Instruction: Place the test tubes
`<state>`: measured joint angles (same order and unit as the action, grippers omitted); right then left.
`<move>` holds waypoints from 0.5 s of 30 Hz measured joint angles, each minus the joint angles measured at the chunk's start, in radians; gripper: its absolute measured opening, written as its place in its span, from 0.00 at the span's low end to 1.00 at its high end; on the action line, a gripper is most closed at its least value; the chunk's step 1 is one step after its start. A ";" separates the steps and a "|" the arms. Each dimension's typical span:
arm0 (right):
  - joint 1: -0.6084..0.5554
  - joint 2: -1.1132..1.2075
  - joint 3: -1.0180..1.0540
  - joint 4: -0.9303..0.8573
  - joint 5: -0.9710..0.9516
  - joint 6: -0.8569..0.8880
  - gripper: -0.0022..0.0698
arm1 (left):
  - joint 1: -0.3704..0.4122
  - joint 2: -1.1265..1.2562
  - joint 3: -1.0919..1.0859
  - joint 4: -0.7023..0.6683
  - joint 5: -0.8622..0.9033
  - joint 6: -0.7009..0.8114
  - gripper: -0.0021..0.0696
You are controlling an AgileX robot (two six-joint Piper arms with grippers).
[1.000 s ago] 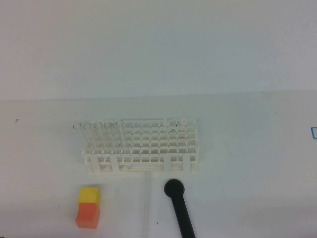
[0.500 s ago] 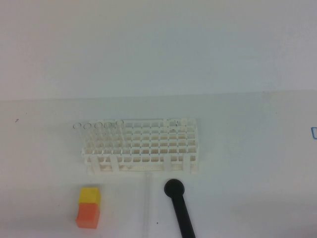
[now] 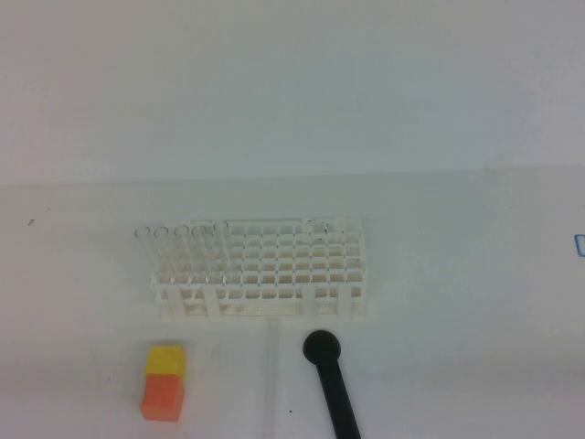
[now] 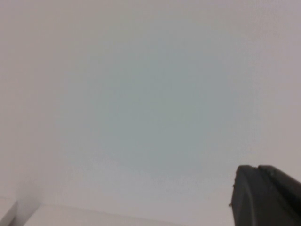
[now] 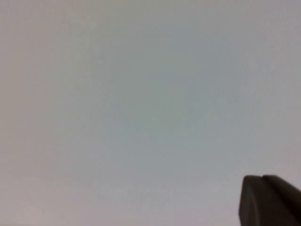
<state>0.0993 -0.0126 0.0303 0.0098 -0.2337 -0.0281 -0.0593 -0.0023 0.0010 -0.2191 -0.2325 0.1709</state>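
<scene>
As tube [image 3: 271, 366] fronts rack [image 3: 265, 265], both claws [image 4: 265, 195] [image 5: 268, 200] elsewhere

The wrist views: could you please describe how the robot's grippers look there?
Only a matte black, round-cornered piece of the left gripper shows, at its wrist view's edge; the right gripper looks alike. No cables or markings visible; the high view shows neither.

The left gripper [image 4: 265, 197] shows only as a dark piece cut off at a corner of the left wrist view, the right gripper [image 5: 269, 201] likewise in the right wrist view, so where either sits cannot be told. The clear test tube [image 3: 271, 375] lying flat is barely traceable and runs off the near edge, as does the handle of the black tool [image 3: 333, 389] just right of it. The upright tubes [image 3: 178, 232] at the far left of the rack [image 3: 260, 272] are too faint to count.
</scene>
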 joint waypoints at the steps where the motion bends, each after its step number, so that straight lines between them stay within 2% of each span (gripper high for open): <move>1: 0.000 0.000 0.000 0.000 -0.008 -0.004 0.03 | 0.000 0.000 0.000 0.000 -0.010 0.000 0.03; 3: 0.000 0.000 0.000 0.001 -0.036 -0.010 0.03 | 0.000 0.000 0.000 -0.013 -0.027 -0.024 0.03; 6: 0.000 0.000 0.000 0.005 -0.061 -0.012 0.03 | 0.000 0.000 0.000 -0.088 -0.032 -0.171 0.03; 9: 0.000 0.000 0.000 0.008 -0.071 -0.016 0.03 | 0.000 0.000 -0.010 -0.074 0.067 -0.260 0.03; 15: 0.000 0.000 -0.135 0.008 0.134 -0.016 0.03 | 0.000 0.011 -0.269 -0.017 0.326 -0.222 0.03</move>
<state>0.0993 -0.0126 -0.1051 0.0183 -0.0994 -0.0446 -0.0593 0.0085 -0.2684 -0.2359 0.0933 -0.0510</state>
